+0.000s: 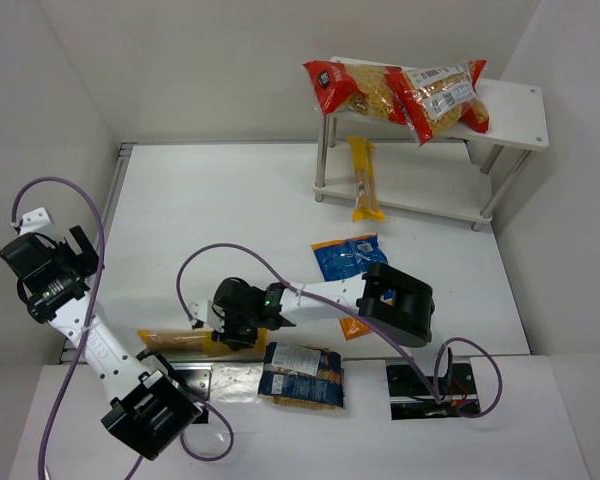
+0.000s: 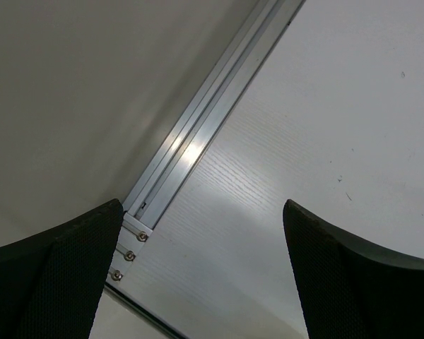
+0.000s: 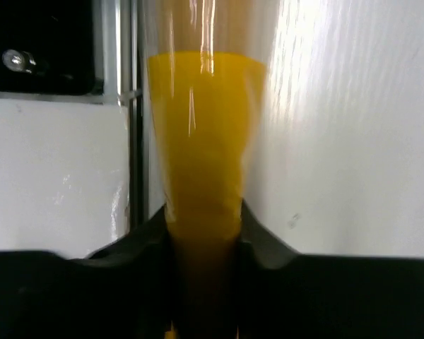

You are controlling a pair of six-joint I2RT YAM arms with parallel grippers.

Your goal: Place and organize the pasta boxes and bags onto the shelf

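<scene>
Two red-ended clear bags [image 1: 360,88] [image 1: 442,100] lie on the top board of the white shelf [image 1: 515,118]. A yellow spaghetti pack [image 1: 364,178] lies on the lower board. My right gripper [image 1: 230,328] is shut on a second yellow spaghetti pack [image 1: 175,342] near the table's front edge; in the right wrist view the pack [image 3: 203,162] sits squeezed between the fingers [image 3: 265,247]. The blue-and-orange bag [image 1: 348,260] lies mid-table, partly under the right arm. The small dark-blue bag [image 1: 302,375] lies at the front. My left gripper [image 1: 42,262] is open and empty at the far left [image 2: 201,282].
An aluminium rail [image 2: 198,134] runs along the table's left edge below the left gripper. White walls close in the left, back and right sides. Purple cables [image 1: 210,262] loop over the table from both arms. The arm bases [image 1: 425,385] sit at the near edge.
</scene>
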